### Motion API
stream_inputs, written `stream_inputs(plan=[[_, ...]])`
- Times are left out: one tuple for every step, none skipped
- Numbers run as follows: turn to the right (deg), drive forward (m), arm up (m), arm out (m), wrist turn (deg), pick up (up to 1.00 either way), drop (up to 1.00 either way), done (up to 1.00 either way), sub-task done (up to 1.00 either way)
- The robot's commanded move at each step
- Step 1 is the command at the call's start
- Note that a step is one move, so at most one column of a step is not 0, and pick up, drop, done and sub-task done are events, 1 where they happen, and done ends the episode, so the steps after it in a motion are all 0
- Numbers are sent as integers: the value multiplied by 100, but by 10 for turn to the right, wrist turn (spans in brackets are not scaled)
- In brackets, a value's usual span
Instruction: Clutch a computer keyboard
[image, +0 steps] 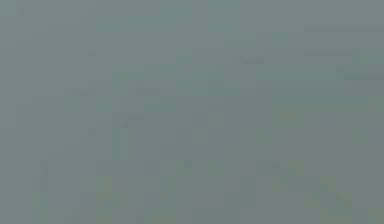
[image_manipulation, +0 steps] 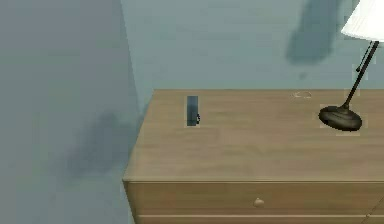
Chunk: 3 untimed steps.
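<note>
A small dark flat object (image_manipulation: 191, 111) stands upright on a wooden dresser top (image_manipulation: 250, 145) in the arm side view, toward the top's back left. It is narrow and dark grey, and I cannot tell what it is from its shape.
A table lamp (image_manipulation: 345, 115) with a dark round base, a thin stem and a white shade (image_manipulation: 366, 20) stands at the dresser's back right. A drawer front with a small knob (image_manipulation: 258, 202) runs along the bottom. Blue-grey walls (image_manipulation: 60, 90) stand left and behind. A plain grey-blue wall (image: 190, 110) faces the forward view.
</note>
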Motion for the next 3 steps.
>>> stream_inputs(plan=[[0, 0, 50, 0, 0, 0, 0, 0, 0], [0, 0, 38, 0, 0, 0, 0, 0, 0], [0, 0, 0, 36, 0, 0, 0, 0, 0]])
